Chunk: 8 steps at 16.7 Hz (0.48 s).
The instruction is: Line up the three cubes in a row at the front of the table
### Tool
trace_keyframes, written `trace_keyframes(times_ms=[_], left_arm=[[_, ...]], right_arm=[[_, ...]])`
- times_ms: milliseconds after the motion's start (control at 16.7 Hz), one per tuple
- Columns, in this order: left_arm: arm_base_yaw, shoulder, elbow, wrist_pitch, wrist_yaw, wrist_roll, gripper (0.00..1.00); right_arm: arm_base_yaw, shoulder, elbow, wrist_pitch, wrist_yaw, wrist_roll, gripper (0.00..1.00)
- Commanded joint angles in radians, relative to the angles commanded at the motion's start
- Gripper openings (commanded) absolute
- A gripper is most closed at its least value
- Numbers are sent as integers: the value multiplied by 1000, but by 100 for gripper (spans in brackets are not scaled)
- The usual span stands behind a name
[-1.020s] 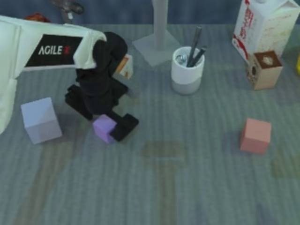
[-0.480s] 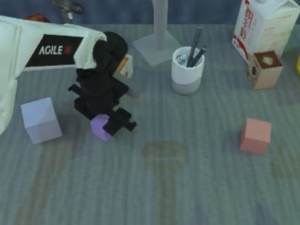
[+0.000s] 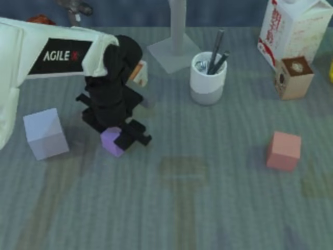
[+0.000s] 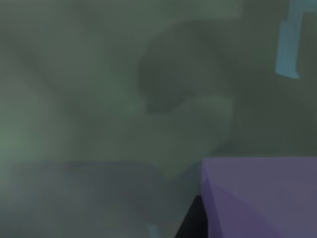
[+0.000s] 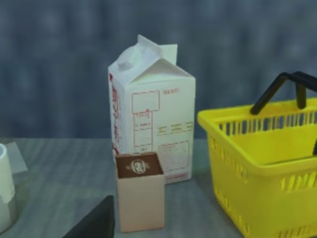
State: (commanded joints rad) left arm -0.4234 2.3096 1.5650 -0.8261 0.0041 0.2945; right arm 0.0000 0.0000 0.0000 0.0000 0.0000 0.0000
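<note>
The small lilac-purple cube [image 3: 111, 140] sits on the grey-green surface [image 3: 208, 208], clamped between the black fingers of the left gripper [image 3: 115, 136], which descends on it from above on the white AgileX arm; in the left wrist view the cube's purple face [image 4: 257, 198] fills the corner next to a dark finger. The larger pale blue-white cube [image 3: 46, 133] rests on the surface near the fingers, on their outer side toward the top view's left edge. The salmon-pink cube [image 3: 284, 151] lies well apart from the fingers, across the surface toward the right. Beyond the fingers, toward the back, stand a white cup of pens [image 3: 208, 78] and a grey stand [image 3: 177, 47]. Farther right are a brown carton [image 5: 139, 198], a white milk carton [image 5: 151, 129] and a yellow basket [image 5: 262, 163]. The right gripper itself is partly in sight in the right wrist view.
</note>
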Motion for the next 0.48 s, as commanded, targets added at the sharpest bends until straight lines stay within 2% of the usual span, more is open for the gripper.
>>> trace_keyframes(times_ms=[240,480], left_arm=[[0,-38,24,-30,8,-2,0],[13,-91,103,-178,7,-6,0]], right_arm=[[0,0,0,0,0,0,100],[0,0,0,0,0,0,100]])
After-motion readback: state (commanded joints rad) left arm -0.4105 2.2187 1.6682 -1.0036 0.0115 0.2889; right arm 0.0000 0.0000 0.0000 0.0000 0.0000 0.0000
